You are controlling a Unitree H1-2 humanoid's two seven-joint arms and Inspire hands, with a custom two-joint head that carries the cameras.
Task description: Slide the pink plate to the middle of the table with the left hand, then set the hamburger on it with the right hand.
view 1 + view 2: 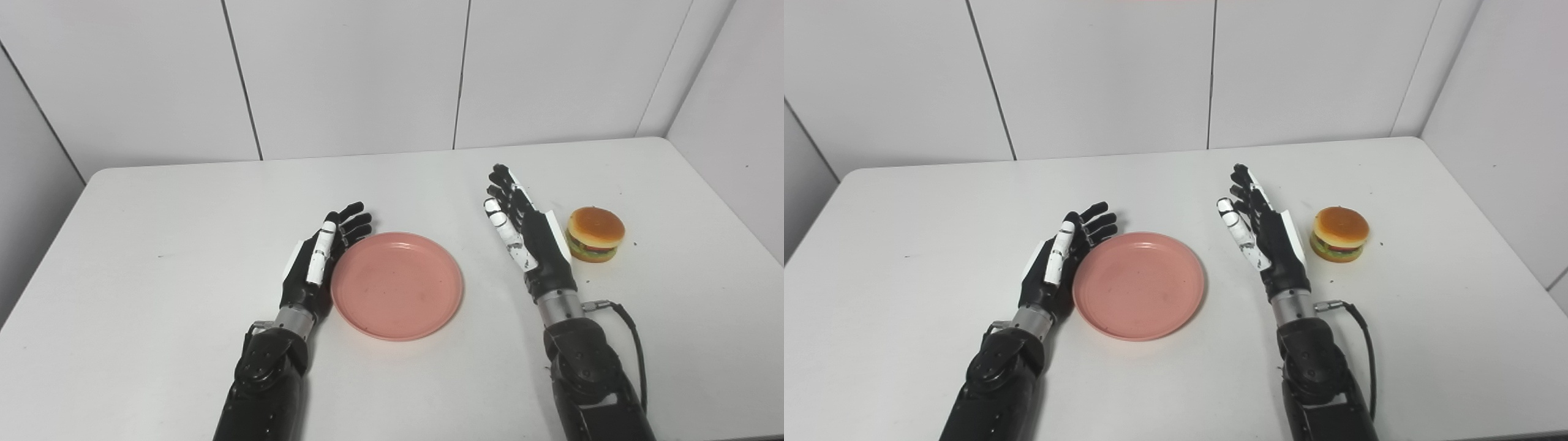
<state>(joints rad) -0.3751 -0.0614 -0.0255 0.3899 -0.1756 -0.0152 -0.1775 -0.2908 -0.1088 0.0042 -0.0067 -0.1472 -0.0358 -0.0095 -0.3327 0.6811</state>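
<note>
Left hand seemingly against pink plate

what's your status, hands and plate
Left hand open against pink plate rim. Right hand open, empty, beside hamburger. Nothing blocking.

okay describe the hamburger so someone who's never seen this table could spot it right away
Start at the white table and look to its right side, past the right hand, which stands open with its back toward it. The hamburger sits there alone, apart from the hand. It is small, with a golden bun and green and red layers, unlike the flat pink plate in the middle.
</note>
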